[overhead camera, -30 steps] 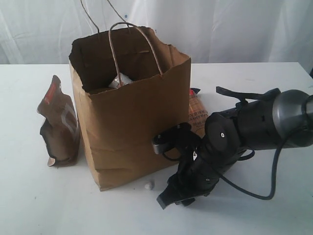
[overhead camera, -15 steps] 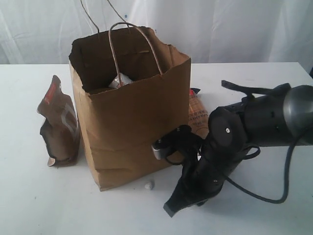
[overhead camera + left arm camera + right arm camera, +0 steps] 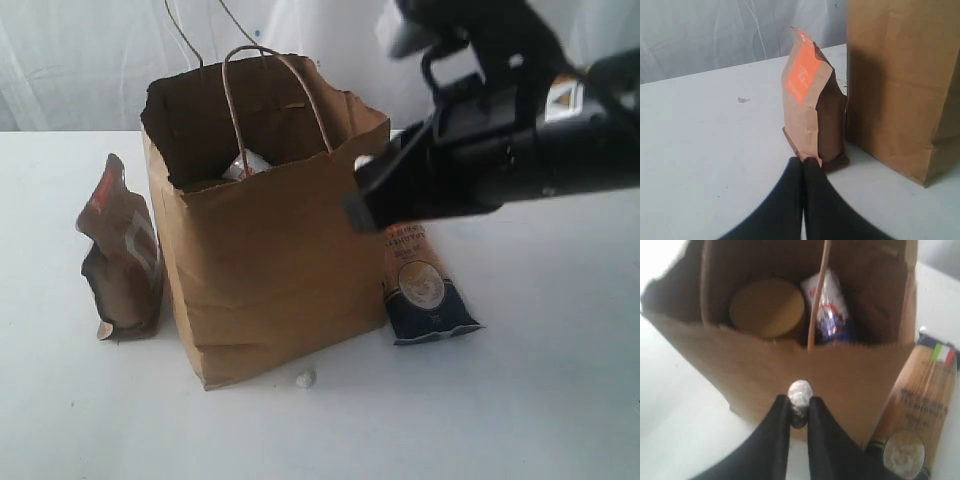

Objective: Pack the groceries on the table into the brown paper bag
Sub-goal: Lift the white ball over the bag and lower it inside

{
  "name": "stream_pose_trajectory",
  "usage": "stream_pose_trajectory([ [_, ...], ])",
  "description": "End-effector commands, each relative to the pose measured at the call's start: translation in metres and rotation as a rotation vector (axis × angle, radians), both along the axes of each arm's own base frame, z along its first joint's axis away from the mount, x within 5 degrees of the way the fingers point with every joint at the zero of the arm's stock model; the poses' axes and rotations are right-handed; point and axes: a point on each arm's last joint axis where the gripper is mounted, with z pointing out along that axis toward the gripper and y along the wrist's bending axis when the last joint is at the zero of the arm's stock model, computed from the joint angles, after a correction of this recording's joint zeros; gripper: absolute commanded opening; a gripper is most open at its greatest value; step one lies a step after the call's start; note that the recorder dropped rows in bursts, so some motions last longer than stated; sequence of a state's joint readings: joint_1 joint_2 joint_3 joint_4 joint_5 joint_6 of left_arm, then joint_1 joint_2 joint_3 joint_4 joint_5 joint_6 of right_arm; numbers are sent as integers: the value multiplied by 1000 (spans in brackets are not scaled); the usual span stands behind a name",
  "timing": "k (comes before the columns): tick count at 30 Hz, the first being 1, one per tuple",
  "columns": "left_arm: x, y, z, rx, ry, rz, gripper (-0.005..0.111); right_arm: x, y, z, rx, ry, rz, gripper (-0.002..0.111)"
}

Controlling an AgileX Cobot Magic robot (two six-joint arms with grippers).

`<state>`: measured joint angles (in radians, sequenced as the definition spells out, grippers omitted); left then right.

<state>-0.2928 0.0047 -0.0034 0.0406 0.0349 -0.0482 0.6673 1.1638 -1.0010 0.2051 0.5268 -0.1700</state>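
My right claw point(image 3: 800, 404) is clamped on a small silvery lump point(image 3: 800, 389); my left claw point(image 3: 803, 161) is pressed together. The long orange-navy packet point(image 3: 425, 290) lies flat beside the brown paper bag point(image 3: 270, 250), with its navy end to the front.

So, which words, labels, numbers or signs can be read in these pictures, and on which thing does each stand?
No text is readable.
On the long orange-navy packet: lines of print and a round emblem, too blurred.
On the dark-brown pouch: marks on its red label, too small.
On the small white-blue carton: blue and red print, blurred.
On the right arm: a sticker, unreadable.
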Motion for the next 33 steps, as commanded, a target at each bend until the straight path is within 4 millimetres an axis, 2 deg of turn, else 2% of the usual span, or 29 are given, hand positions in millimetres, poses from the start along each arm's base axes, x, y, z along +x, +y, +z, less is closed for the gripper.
stream_pose_trajectory([
  [1, 0, 0, 0, -13, -3, 1, 0, 1, 2, 39, 89, -41, -15, 0],
  [3, 0, 0, 0, -13, -3, 1, 0, 5, 6, 59, 123, -51, -20, 0],
  [6, 0, 0, 0, -13, -3, 1, 0, 12, 13, 66, 112, -25, -12, 0],
  [12, 0, 0, 0, -13, -3, 1, 0, 32, 38, 46, 97, 85, 47, 0],
  [19, 0, 0, 0, -13, -3, 1, 0, 55, 58, 22, 74, 145, 49, 0],
  [25, 0, 0, 0, -13, -3, 1, 0, 64, 63, 22, 94, 118, 36, 0],
  [28, 0, 0, 0, -13, -3, 1, 0, 64, 63, 22, 93, 113, 37, 10],
  [33, 0, 0, 0, -13, -3, 1, 0, 64, 63, 23, 94, 112, 37, 50],
])
